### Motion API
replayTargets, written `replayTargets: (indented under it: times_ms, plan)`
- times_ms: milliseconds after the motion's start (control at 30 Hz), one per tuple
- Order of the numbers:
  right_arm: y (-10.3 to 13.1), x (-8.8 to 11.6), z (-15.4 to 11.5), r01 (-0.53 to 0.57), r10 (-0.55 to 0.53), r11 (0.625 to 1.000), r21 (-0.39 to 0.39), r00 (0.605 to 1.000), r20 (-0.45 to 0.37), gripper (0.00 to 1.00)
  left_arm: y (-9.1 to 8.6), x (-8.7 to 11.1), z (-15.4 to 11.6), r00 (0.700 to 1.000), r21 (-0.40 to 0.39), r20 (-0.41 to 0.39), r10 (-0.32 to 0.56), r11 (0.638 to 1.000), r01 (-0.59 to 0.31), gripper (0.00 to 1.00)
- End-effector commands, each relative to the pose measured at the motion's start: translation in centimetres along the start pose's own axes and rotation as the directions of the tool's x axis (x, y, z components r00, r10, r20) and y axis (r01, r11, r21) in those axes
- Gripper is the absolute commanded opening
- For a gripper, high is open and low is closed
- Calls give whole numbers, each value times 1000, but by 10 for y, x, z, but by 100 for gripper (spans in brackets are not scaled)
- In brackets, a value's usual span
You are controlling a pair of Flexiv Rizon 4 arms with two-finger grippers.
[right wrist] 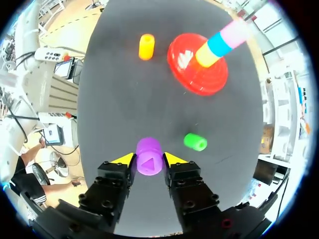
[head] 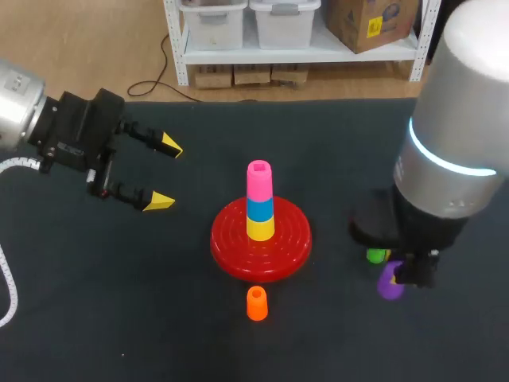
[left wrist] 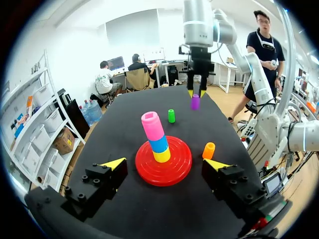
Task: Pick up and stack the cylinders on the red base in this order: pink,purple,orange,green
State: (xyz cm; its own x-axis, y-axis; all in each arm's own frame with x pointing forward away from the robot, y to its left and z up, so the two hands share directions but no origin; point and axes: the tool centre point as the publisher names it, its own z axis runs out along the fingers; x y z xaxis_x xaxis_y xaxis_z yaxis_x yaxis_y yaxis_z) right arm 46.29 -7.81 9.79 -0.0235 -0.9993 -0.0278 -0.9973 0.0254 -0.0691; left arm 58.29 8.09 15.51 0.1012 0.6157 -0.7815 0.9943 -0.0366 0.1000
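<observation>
The red base (head: 231, 243) sits mid-table and carries a post of yellow, blue and pink cylinders, with the pink cylinder (head: 258, 180) on top. The purple cylinder (right wrist: 149, 156) lies sideways between my right gripper's (right wrist: 148, 159) yellow tips, which press it from both sides; it is off the table. It also shows in the head view as the purple cylinder (head: 389, 285) under my right arm (head: 453, 143). The green cylinder (head: 375, 255) lies just beside it. The orange cylinder (head: 257, 303) stands in front of the base. My left gripper (head: 165, 173) hangs open to the left of the base, holding nothing.
The black table top (head: 119, 318) runs wide on all sides of the base. My right arm's bulk hides only part of its own gripper in the head view.
</observation>
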Motion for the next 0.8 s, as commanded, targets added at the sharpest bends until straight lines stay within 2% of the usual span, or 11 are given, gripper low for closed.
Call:
replayTargets:
  times_ms: [33,233,400,800]
  plan:
    - [-12,-25,-21,4,-4,1000,19,1000,-11,0,0,2,0,1000,-2,5,3,1000,-3,100]
    - [-40,-66,-52,5,-5,1000,11,1000,-16,0,0,2,0,1000,-2,5,3,1000,-3,100]
    - [-60,-91,-73,-27,28,999,38,1000,-2,0,0,2,0,1000,-2,5,3,1000,-3,100]
    - [-93,-148,-96,-45,45,996,79,999,-3,0,0,2,0,1000,-2,5,3,1000,-3,100]
